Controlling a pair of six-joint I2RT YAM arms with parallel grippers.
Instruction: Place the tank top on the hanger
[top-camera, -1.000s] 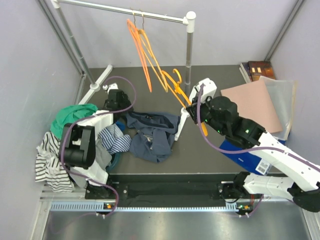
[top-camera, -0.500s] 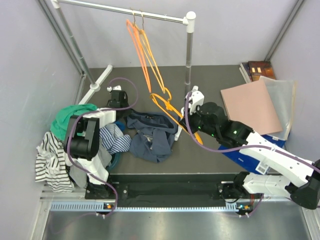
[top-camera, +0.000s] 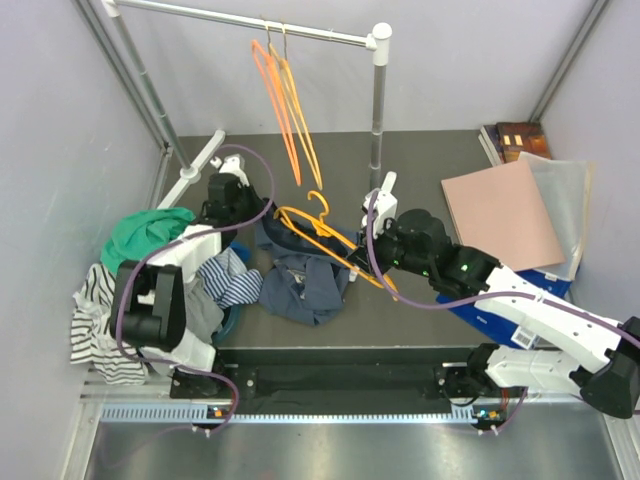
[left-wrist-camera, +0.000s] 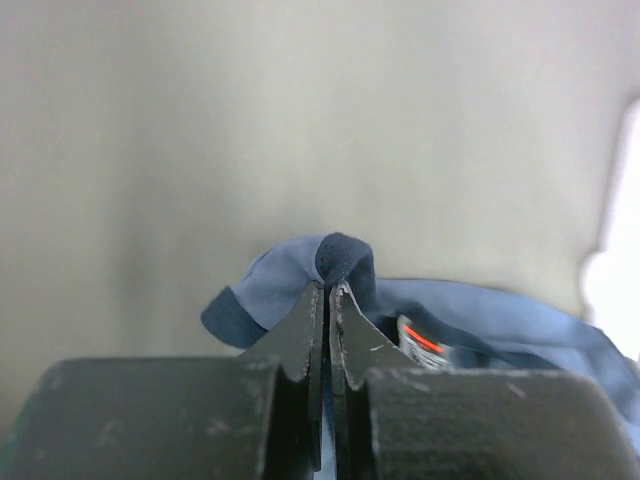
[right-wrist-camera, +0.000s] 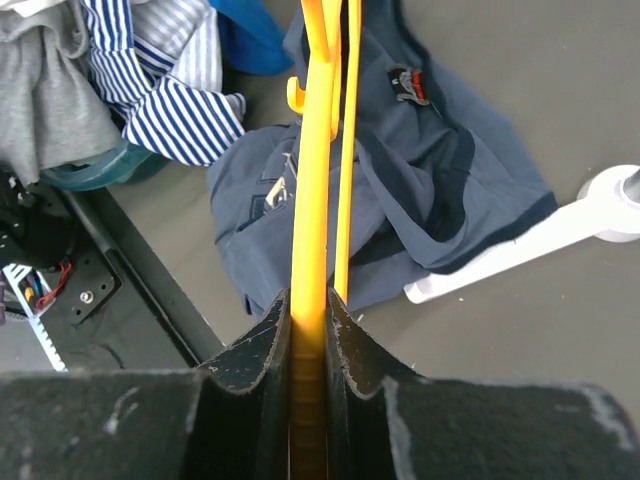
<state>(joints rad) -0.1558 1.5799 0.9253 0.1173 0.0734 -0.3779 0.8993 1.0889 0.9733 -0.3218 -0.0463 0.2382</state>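
2 grippers, both occupied. I see the left gripper (left-wrist-camera: 327, 290) pinching a fold of the tank top (left-wrist-camera: 345, 258). The right gripper (right-wrist-camera: 310, 305) clamps the hanger (right-wrist-camera: 312, 180), the tank top crumpled well below its fingertips.

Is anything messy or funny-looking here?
Yes. The tank top lies crumpled on the table, one edge pinched by the left claw, while the right claw holds the hanger above it. A green garment and a black-and-white striped cloth sit heaped beside the left arm.
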